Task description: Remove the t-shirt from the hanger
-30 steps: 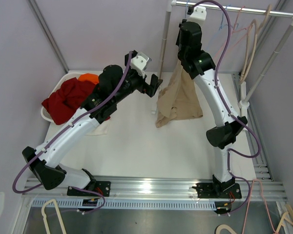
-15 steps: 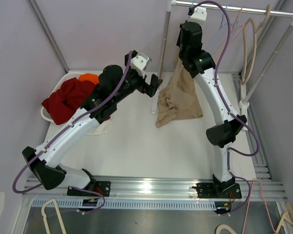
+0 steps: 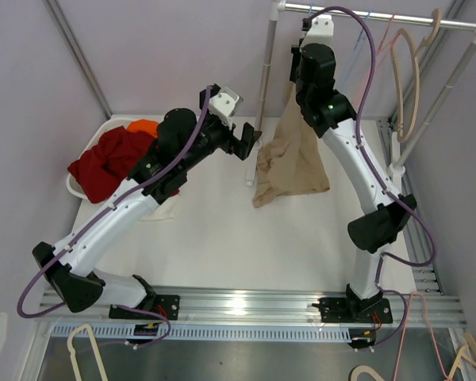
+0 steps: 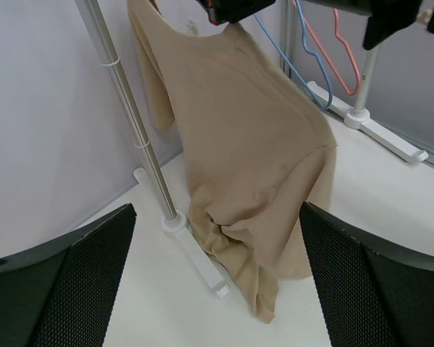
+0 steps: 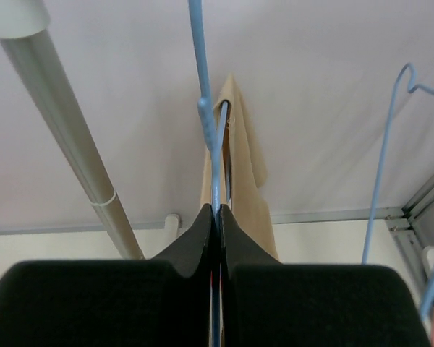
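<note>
- Spare hangers (image 3: 83,343) lie at the near edge, in front of the arm bases.
- The white table (image 3: 222,230) is bare in the middle.
- At its left edge a basket (image 3: 70,184) holds a red cloth (image 3: 111,159), with something orange (image 3: 145,125) behind it.
- The left gripper (image 3: 248,140) hangs above the table with its fingers spread wide. It faces the t-shirt and holds nothing.
- The tan t-shirt (image 4: 246,144) hangs on a blue hanger (image 5: 205,108) just right of the rack pole (image 4: 130,123). Its lower part is bunched on the table beside the pole's foot.
- The right gripper (image 5: 217,213) is up under the rail (image 3: 397,17), above the shirt's collar. Its fingers are pressed together on the hanger's wire, just above the neck opening.
- More hangers (image 3: 404,71) hang further right on the rail, and a second blue one (image 5: 383,166) shows in the right wrist view.
</note>
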Controlling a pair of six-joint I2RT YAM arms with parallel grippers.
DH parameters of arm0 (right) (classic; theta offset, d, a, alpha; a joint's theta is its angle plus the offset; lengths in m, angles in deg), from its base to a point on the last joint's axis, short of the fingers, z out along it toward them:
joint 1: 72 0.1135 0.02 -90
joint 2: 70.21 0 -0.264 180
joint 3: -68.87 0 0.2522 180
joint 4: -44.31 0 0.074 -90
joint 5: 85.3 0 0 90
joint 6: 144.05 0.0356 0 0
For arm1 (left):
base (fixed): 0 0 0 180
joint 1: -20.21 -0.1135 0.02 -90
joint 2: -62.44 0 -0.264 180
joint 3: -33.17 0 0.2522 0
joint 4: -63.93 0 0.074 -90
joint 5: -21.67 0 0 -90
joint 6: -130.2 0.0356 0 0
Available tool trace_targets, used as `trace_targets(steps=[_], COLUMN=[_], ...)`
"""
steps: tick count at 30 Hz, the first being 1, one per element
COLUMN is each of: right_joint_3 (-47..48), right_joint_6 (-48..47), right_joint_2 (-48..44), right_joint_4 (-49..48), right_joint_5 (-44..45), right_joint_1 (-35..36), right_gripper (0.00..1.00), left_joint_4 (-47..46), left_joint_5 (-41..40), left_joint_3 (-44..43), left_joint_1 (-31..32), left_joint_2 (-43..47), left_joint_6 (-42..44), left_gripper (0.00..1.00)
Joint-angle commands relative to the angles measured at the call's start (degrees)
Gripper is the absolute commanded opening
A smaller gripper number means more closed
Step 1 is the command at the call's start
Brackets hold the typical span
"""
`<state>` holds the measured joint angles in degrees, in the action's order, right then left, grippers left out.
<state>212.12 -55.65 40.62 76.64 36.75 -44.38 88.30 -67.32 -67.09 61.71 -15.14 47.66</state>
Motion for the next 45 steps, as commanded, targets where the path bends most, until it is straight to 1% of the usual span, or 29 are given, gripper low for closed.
trace_targets(steps=[1, 5, 6, 9, 13, 16, 17, 19, 20, 22, 24, 25, 26, 27, 28, 29, 30, 31, 32, 33, 34, 35, 36, 37, 38, 39, 40, 43, 45], right_joint_3=[-2.65, -13.01, -18.43, -24.36, -25.69, -28.15, -29.28, -29.21, -29.47, -30.78, -32.81, -33.25, -33.69, -34.39, -34.65, -34.92, -35.88, -35.8, -35.54, -35.1, -33.18, -32.21, -31.41, -30.19, -29.74, -29.39, -28.08, -26.58, -25.87], right_joint_6=[-5.86, -9.46, -11.03, -12.37, -10.0, -9.47, -8.25, -5.79, -2.47, 0.01, 3.35, 4.76, 6.34, 9.22, 11.25, 12.84, 14.07, 14.87, 15.31, 15.4, 16.1, 16.54, 16.81, 17.42, 17.69, 17.78, 17.87, 17.96, 17.69], right_joint_2=[-9.11, -17.12, -18.96, -24.86, -27.76, -30.31, -30.84, -32.07, -32.77, -35.23, -37.86, -38.75, -39.63, -40.5, -41.3, -42.7, -43.32, -43.85, -44.03, -43.85, -43.5, -42.72, -42.36, -42.1, -41.83, -41.22, -40.96, -39.55, -39.02], right_joint_4=[-10.29, -18.38, -23.35, -27.0, -21.39, -20.33, -19.72, -14.02, -12.34, -9.0, -6.63, -5.92, -5.22, -3.9, -2.93, -2.23, -2.57, -2.22, -1.87, -1.17, 0.05, 1.02, 1.99, 2.43, 2.79, 2.79, 3.14, 3.93, 3.84], right_joint_5=[-2.34, -3.83, -4.28, -4.63, -4.1, -2.36, -1.74, 1.15, 1.6, 4.14, 8.89, 11.34, 15.54, 16.63, 18.03, 19.35, 20.23, 20.76, 21.38, 21.38, 21.47, 21.47, 21.12, 20.95, 20.86, 20.68, 20.59, 21.12, 21.3], right_joint_1=[0.6, 1.91, 2.35, 3.5, 3.67, 4.46, 4.46, 4.64, 4.9, 7.0, 9.29, 12.08, 13.42, 14.47, 15.61, 17.98, 18.87, 19.66, 20.8, 21.16, 21.42, 21.95, 22.13, 22.3, 22.65, 23.09, 23.36, 24.94, 25.99], right_gripper=[0.0, 0.0, 0.0, 0.0, 0.0, 0.0, 0.0, 0.0, 0.0, 0.0, 0.0, 0.0, 0.0, 0.0, 0.0, 0.0, 0.0, 0.0, 0.0, 0.0, 0.0, 0.0, 0.0, 0.0, 0.0, 0.0, 0.0, 0.0, 0.0], left_joint_4=[-1.03, -0.86, -0.59, -0.77, -0.51, -0.33, -0.42, -0.42, -0.24, -0.24, -1.55, -2.69, -4.53, -9.07, -11.55, -14.88, -17.79, -21.3, -22.64, -23.87, -26.75, -29.05, -32.29, -36.06, -42.71, -46.26, -53.78, -59.03, -59.56], left_joint_5=[-0.75, -0.75, -0.75, -0.75, -0.75, -0.75, -0.75, -0.23, 0.12, -0.75, -4.78, -5.84, -7.24, -8.91, -9.19, -10.15, -11.29, -13.04, -14.28, -15.94, -17.78, -22.76, -26.38, -29.72, -34.89, -37.29, -40.1, -39.78, -40.21], left_joint_3=[0.8, 1.68, 1.86, 2.82, 3.36, 3.88, 3.88, 4.32, 4.41, 5.46, 8.69, 10.02, 11.86, 18.14, 20.47, 25.45, 32.29, 34.18, 35.94, 40.4, 41.75, 42.89, 45.17, 46.5, 46.68, 46.51, 46.42, 44.93, 40.37], left_joint_1=[-0.1, -0.1, -0.1, -0.1, -0.01, -0.01, -0.01, 0.08, 0.25, 1.3, 4.55, 6.04, 9.71, 11.66, 13.77, 18.4, 20.88, 23.34, 28.15, 30.46, 33.18, 38.52, 41.01, 43.3, 46.8, 48.05, 49.54, 49.82, 49.82], left_joint_2=[3.75, 5.15, 5.42, 6.91, 7.97, 8.5, 8.76, 9.37, 9.64, 10.52, 13.15, 14.46, 17.78, 19.82, 21.93, 24.12, 28.32, 30.19, 31.69, 33.62, 33.9, 33.64, 32.77, 29.36, 27.07, 24.43, 19.53, 11.61, 7.29], left_joint_6=[-1.13, -1.66, -1.66, -1.93, -2.54, -3.07, -3.33, -4.12, -4.21, -3.52, -2.37, -0.37, 0.7, 2.01, 4.9, 6.41, 7.73, 9.48, 9.93, 10.55, 12.12, 13.53, 15.54, 20.09, 22.13, 24.33, 28.01, 29.45, 29.19], left_gripper=[0.99, 0.99, 0.99, 1.0, 1.0, 1.0, 1.0, 1.0, 1.0, 1.0, 1.0, 1.0, 1.0, 0.99, 1.0, 0.99, 0.99, 0.99, 0.99, 0.99, 0.99, 0.99, 1.0, 0.99, 1.0, 0.99, 1.0, 1.0, 0.99])
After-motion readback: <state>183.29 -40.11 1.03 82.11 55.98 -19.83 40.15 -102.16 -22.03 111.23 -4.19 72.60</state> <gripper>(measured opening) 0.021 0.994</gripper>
